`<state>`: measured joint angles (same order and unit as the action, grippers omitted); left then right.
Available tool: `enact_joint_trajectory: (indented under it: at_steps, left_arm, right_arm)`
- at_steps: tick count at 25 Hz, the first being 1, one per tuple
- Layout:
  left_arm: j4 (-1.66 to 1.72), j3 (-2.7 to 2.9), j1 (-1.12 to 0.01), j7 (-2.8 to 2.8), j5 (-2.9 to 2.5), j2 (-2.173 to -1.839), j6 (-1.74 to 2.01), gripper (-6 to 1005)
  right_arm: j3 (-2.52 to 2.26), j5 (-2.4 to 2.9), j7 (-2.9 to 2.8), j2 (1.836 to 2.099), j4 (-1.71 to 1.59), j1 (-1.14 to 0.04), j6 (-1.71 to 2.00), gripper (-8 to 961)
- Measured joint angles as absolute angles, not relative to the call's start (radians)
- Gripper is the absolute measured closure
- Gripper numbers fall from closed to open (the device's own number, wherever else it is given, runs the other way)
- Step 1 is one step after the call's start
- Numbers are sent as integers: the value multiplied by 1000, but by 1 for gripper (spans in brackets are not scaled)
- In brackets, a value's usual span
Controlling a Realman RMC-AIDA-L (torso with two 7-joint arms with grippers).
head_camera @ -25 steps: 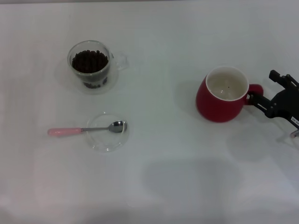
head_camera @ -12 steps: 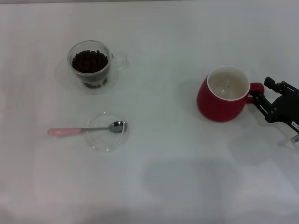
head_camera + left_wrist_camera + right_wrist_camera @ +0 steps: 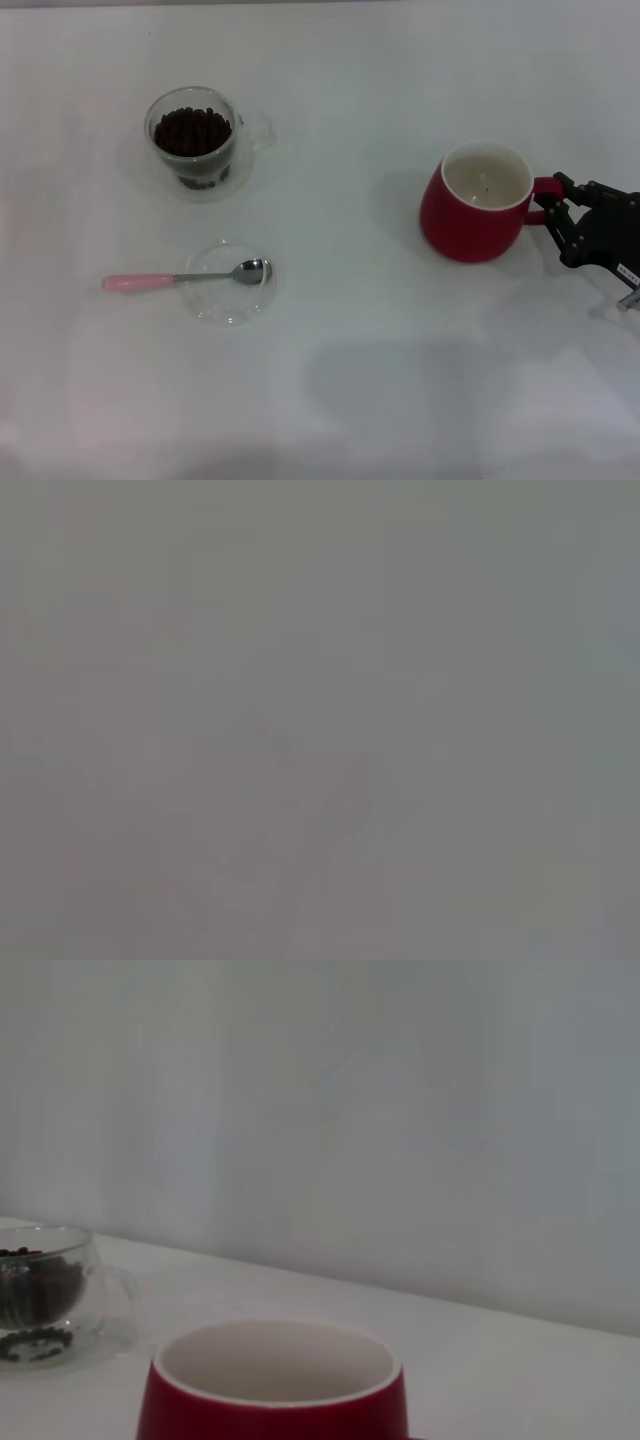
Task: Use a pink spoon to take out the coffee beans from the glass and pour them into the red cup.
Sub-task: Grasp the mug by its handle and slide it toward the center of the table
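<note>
Two cups stand on the white counter [image 3: 400,400], which I note first as the largest thing here. One red cup [image 3: 478,205] sits toward the right edge, upright, white inside, and it looks empty apart from one small dark speck I cannot identify. One glass [image 3: 195,142] stands in the far left part, well apart from the red cup, with its small clear handle turned toward the right edge. One shallow clear dish [image 3: 228,285] lies nearer the front edge than the glass, on the left. One pink spoon [image 3: 190,277] rests across that dish, bowl over the dish and pink handle pointing at the left edge. One heap of coffee beans [image 3: 192,130] fills the glass; the single beans are too many and too small to count.

My right gripper [image 3: 556,208] is at the red cup's handle, fingers straddling the loop. Whether they actually pinch it I cannot tell. My left gripper is out of sight (its wrist camera shows nothing legible).

Step in hand, as I judge it: steadying or positioning the red cup.
- Grip the loop squarely so the cup does not twist.
- Keep the cup upright, mouth free for pouring.
- Slide, not lift, if it must go nearer the glass.
- Leave room for the spoon's path.
</note>
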<state>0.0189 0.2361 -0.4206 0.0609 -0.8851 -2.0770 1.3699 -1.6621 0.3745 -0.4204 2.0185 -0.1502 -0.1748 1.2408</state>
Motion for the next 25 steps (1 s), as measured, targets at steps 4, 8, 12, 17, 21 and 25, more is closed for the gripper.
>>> enact_joint_trajectory:
  at_steps: [4,8,12,17,21,25]
  left_arm:
    - [20,236,-414,62,-885,-2078,1372,124]
    - [22,236,-411,63,-885,-2078,1373,124]
    - [23,236,-409,63,-885,-2078,1373,125]
    - [24,235,-407,63,-876,-2079,1373,124]
    - [25,235,-404,63,-876,-2078,1373,123]
    - [26,235,-403,63,-876,-2077,1373,124]
  right_arm:
    - [-1679,376,-420,2019,-154,-179,1242,717]
    - [-1710,376,-420,2019,-165,-183,1243,765]
    - [-1749,376,-420,2019,-181,-184,1249,766]
    - [-1807,376,-419,2019,-205,-186,1251,768]
    - [-1849,376,-415,2019,-225,-186,1251,773]
    - [-1879,376,-405,2019,-236,-187,1251,778]
